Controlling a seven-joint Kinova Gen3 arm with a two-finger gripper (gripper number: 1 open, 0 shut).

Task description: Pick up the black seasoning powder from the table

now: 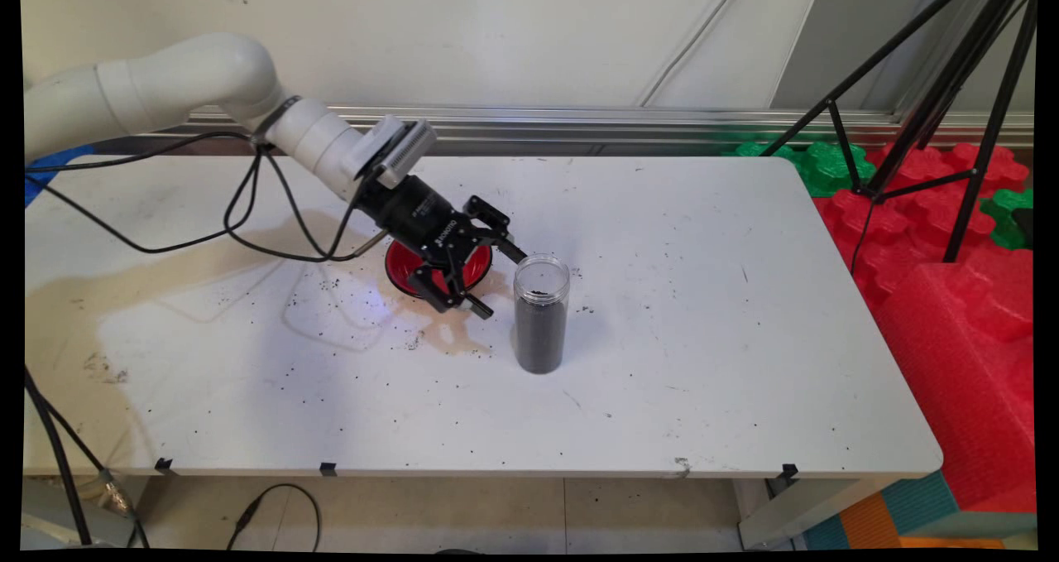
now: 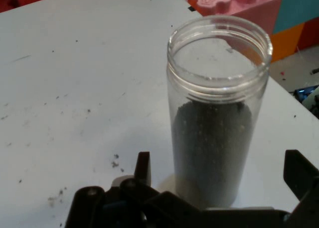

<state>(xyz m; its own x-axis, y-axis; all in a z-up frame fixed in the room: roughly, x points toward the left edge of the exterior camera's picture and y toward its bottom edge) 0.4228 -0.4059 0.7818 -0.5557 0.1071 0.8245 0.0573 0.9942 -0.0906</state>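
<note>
1. Gripper (image 1: 493, 281) is low over the table (image 1: 703, 363), tilted down toward the right, fingers spread wide, nothing held.
2. The hand view shows one finger (image 2: 143, 168) left of the jar (image 2: 217, 113) and the other at the right edge of the picture, with the jar standing between them. A gap shows on both sides, so no contact that I can see.
3. The jar is clear plastic, upright, no lid, with dark granules filling most of it up to just below the neck. It stands near the middle of the table, just to the right of the gripper in the main view.
4. Red bowl (image 1: 414, 268) sits directly behind and under the gripper body, partly hidden by it.
5. Brownish stain (image 1: 451, 338) and scattered dark grains on the table around the bowl and jar.
6. Black cables (image 1: 248, 214) hang from the arm to the left.
</note>
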